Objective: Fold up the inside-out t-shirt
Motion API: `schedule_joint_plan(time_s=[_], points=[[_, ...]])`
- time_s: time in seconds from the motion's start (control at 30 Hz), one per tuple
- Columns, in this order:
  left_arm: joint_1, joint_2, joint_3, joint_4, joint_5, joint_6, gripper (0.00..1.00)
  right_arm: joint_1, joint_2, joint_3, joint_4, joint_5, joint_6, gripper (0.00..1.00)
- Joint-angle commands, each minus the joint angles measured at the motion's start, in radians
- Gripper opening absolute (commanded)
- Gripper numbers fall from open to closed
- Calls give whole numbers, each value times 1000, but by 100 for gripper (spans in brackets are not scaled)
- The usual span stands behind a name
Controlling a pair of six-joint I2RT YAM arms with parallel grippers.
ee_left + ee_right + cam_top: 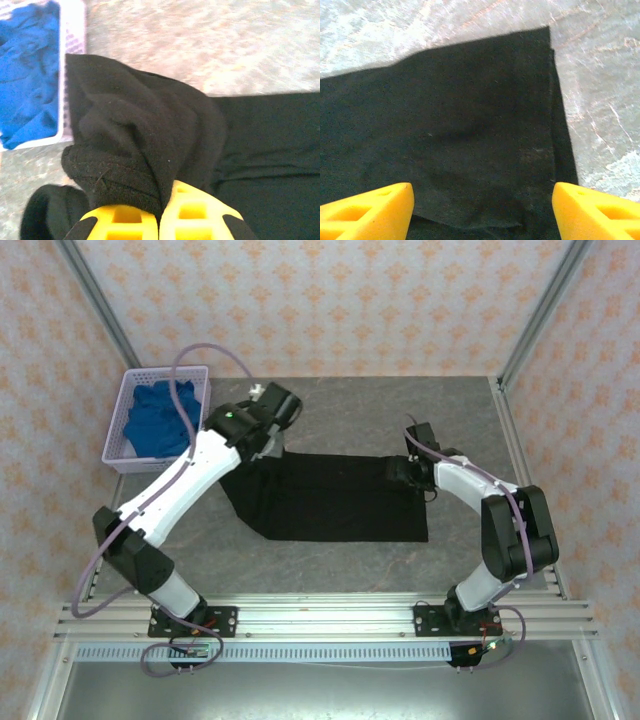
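Note:
The inside-out t-shirt lies as a flat black band across the middle of the table. Its left end is bunched and lifted. My left gripper is shut on that bunch; in the left wrist view the yellow fingers pinch a thick fold of black fabric, the left gripper leaving no gap. My right gripper hovers over the shirt's right end. In the right wrist view the right gripper stands open, its fingertips wide apart above the flat fabric, near the shirt's right edge.
A lilac basket holding a bright blue cloth stands at the back left, close to the left gripper; the basket and blue cloth are also in the left wrist view. Metal frame posts bound the grey table.

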Motion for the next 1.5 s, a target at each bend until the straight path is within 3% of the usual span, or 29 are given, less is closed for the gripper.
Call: schedule_joint_plan(time_s=[0.0, 0.33, 0.5, 0.73, 0.9, 0.97, 1.03, 1.07, 1.17, 1.23, 1.33, 1.47], points=[[-83, 83, 105, -81, 48, -49, 0, -31, 10, -15, -41, -9, 18, 73], [-233, 308, 258, -6, 271, -177, 0, -74, -58, -75, -49, 16, 20, 73], [-289, 415, 372, 9, 364, -179, 0, -102, -57, -94, -48, 6, 32, 73], [-302, 484, 420, 66, 451, -227, 0, -108, 7, -93, -31, -64, 45, 70], [-302, 569, 458, 161, 527, -261, 0, -152, -40, -112, -9, -105, 83, 69], [-303, 617, 475, 214, 577, -278, 12, -199, -89, -136, 4, -132, 117, 70], [-303, 665, 501, 282, 638, -303, 15, -251, -152, -173, 28, -158, 153, 70], [-304, 694, 529, 309, 668, -310, 21, -273, -189, -193, 36, -156, 168, 70], [-308, 781, 706, 273, 733, -265, 44, -291, -290, -223, 6, -96, 177, 70], [-307, 788, 770, 222, 748, -211, 52, -294, -350, -233, -22, -57, 172, 70], [-296, 671, 648, 241, 701, -135, 59, -293, -412, -236, -29, -55, 152, 71], [-245, 399, 255, 390, 673, -112, 62, -266, -413, -252, 62, -208, 113, 72]])
